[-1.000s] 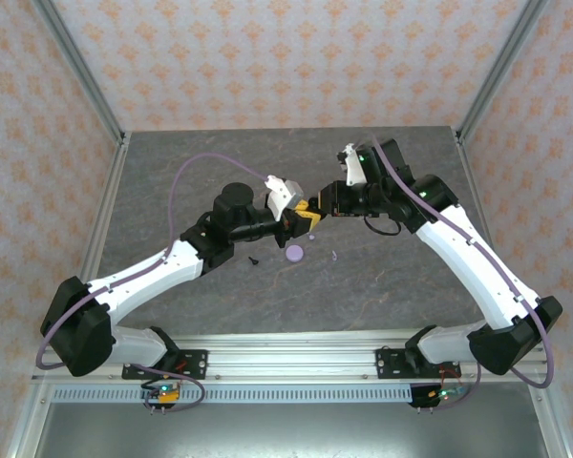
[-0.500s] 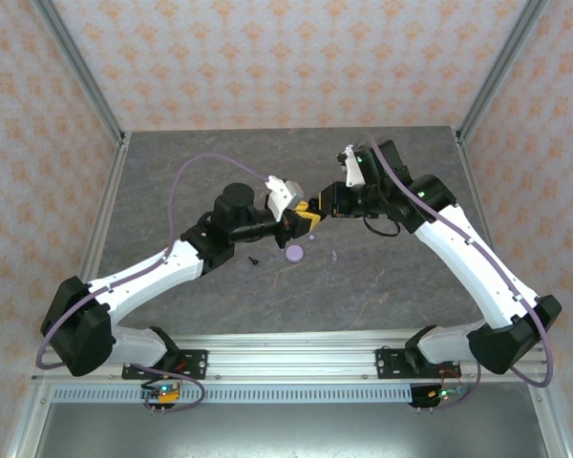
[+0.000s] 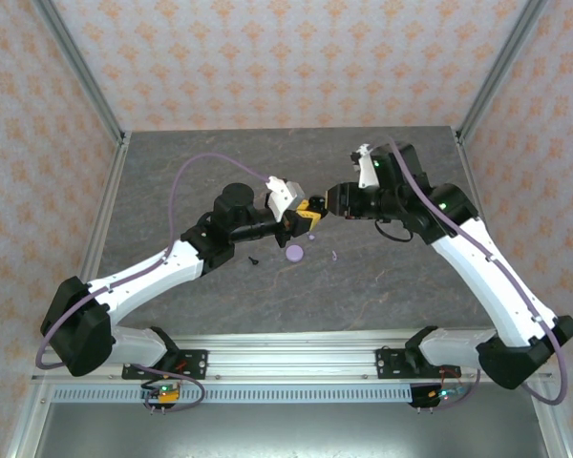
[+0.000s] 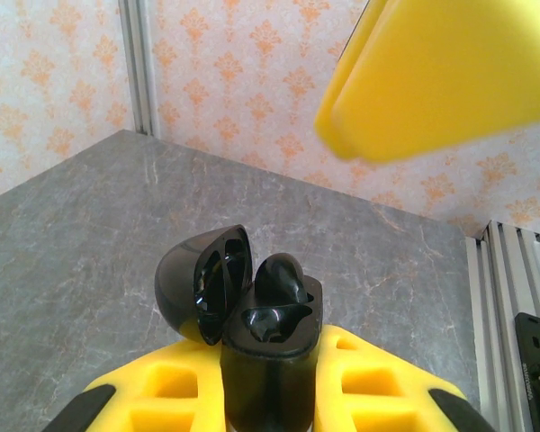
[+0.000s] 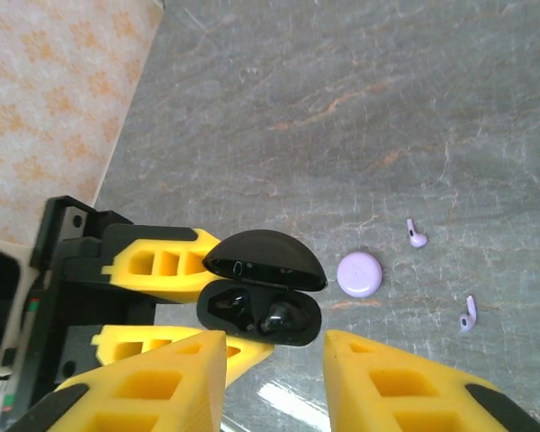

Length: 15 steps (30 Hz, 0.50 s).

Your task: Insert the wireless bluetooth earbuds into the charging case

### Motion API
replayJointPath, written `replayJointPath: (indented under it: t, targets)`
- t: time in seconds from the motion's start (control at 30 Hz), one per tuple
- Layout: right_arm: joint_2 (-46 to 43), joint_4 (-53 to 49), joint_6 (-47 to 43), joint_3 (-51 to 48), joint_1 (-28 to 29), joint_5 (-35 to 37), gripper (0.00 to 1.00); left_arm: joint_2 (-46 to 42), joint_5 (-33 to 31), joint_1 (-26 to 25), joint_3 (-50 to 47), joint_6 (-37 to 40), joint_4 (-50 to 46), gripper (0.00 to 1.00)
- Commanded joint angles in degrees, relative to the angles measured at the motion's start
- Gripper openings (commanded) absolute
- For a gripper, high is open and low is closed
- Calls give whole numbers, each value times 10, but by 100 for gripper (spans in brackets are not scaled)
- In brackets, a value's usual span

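So my left gripper (image 4: 270,382) is pinching the black case (image 4: 268,333) by its base, up off the table (image 3: 172,172), with the lid flipped open and one black bud (image 4: 279,277) sitting inside. My right gripper (image 5: 274,346) hangs just short of the case with its fingers spread apart. Down on the table there's the other black bud (image 3: 254,260), plus a lavender disc (image 5: 359,274) with the lavender buds (image 5: 417,236) lying near it.
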Motion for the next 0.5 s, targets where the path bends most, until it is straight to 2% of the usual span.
replayJointPath:
  t: [0.0, 0.27, 0.47]
  targets:
    - [-12, 6, -9, 6, 1, 23, 35, 0, 14, 0, 9, 35, 40, 7]
    - [7, -16, -45, 12, 1, 22, 35, 16, 42, 9, 22, 23, 58, 7]
    - [-16, -14, -24, -18, -1, 135, 39, 9, 38, 43, 32, -6, 23, 7]
